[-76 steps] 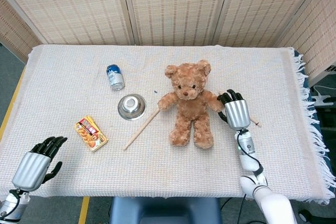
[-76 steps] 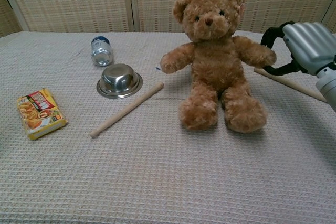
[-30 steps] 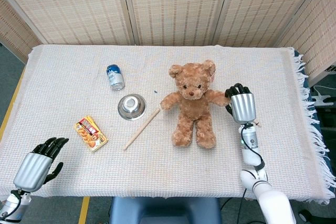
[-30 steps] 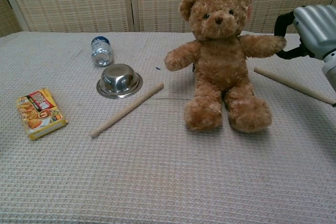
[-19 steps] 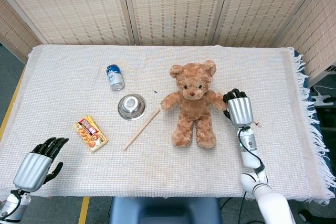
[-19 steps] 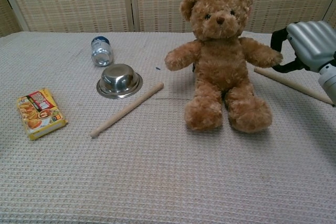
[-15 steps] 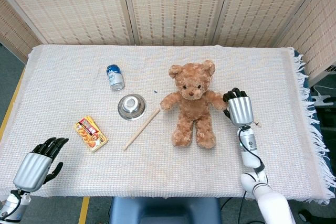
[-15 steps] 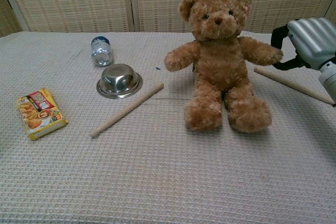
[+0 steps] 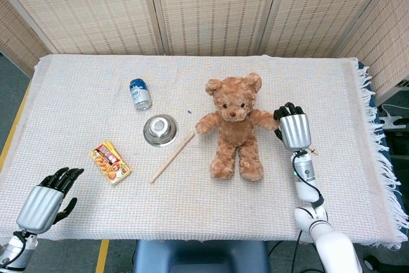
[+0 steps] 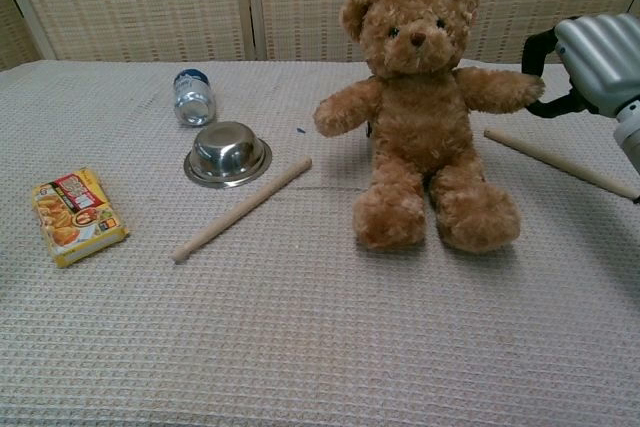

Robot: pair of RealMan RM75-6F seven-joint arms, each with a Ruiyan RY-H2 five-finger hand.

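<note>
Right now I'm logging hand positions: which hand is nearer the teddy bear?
The right hand. Its fingers grip the teddy bear by one paw. The left hand is far off at the near table corner, holding nothing.

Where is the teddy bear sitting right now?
In the head view the teddy bear sits upright right of centre, between the wooden stick and the right hand, which grips its paw.

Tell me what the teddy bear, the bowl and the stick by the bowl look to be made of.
Teddy bear: brown plush, going by its fuzzy, matte pile.
Bowl: probably steel, since it is shiny, silver and mirror-like.
Stick: likely bare wood, being pale tan, matte and round.
</note>
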